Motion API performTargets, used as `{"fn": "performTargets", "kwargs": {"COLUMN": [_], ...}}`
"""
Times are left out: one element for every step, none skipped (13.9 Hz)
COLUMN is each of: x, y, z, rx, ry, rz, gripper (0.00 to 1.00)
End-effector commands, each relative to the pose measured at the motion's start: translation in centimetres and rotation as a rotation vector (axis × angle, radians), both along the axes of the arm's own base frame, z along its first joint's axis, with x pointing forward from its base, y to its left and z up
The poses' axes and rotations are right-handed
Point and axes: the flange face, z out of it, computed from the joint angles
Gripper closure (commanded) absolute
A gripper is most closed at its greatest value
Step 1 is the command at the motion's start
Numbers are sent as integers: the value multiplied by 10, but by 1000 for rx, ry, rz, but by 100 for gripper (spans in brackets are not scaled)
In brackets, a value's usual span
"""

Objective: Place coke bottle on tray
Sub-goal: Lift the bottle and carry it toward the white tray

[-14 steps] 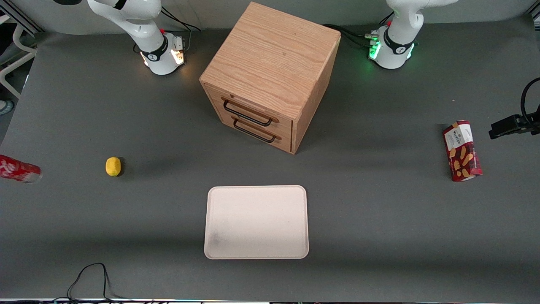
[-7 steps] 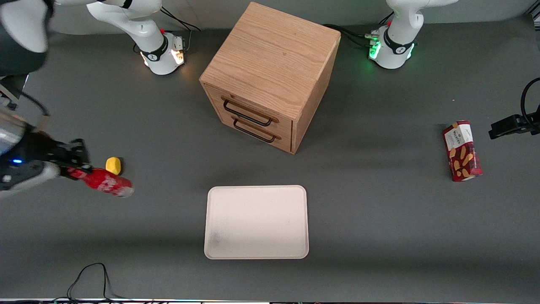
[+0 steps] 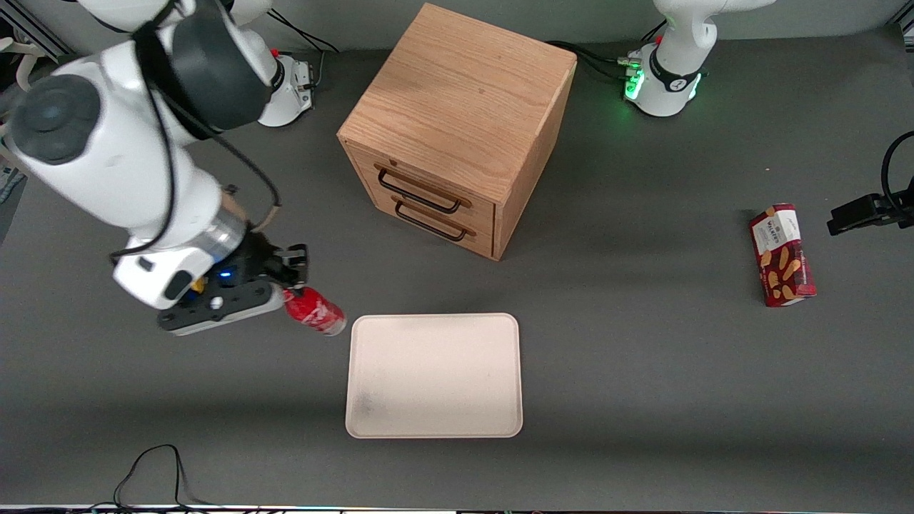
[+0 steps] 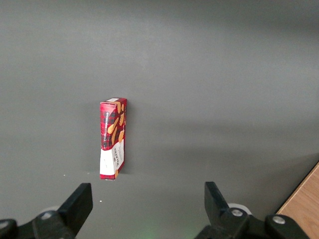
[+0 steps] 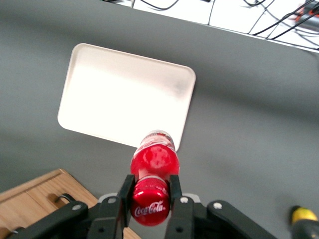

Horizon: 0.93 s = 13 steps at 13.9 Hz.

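Note:
My right gripper [image 3: 291, 284] is shut on the cap end of the coke bottle [image 3: 315, 312], a small glossy red bottle held in the air. It hangs just beside the tray's edge toward the working arm's end of the table. The tray [image 3: 434, 375] is a flat cream-white rectangle with a grey smudge, lying nearer the front camera than the drawer cabinet. In the right wrist view the fingers [image 5: 174, 191] clamp the red cap, the gripper [image 5: 150, 194] is shut on the bottle [image 5: 154, 159], and the tray [image 5: 124, 94] lies below.
A wooden cabinet [image 3: 457, 121] with two drawers stands at mid-table, farther from the front camera than the tray. A red snack box [image 3: 782, 254] lies toward the parked arm's end, also in the left wrist view [image 4: 113, 138]. A yellow lemon [image 5: 304, 215] is mostly hidden under my arm.
My gripper has carried the coke bottle from the working arm's table end, past the lemon, to just beside the tray. The arm now covers the lemon in the front view.

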Motion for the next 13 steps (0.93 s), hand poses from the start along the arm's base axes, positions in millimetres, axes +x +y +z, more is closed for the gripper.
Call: {"fn": "performTargets", "kwargs": {"x": [2, 3, 5, 11, 18, 25, 34, 41, 48, 54, 60, 67, 72], "y": [11, 11, 13, 15, 18, 20, 20, 20, 23, 24, 23, 19, 17], "z": [5, 3, -2, -19, -33, -47, -67, -86, -106, -125, -140, -162, -176], "rx": [0, 0, -2, -12, -22, -22, -26, -30, -33, -37, -38, -42, -56], "ry": [-35, -35, -34, -22, -20, -25, -22, -19, -13, -11, -12, -5, -11], "rz": [-55, -55, -54, -54, -51, -50, -49, -53, -52, -54, -55, -62, -57], "gripper": [100, 100, 100, 100, 100, 100, 100, 100, 100, 100, 100, 100, 100]}}
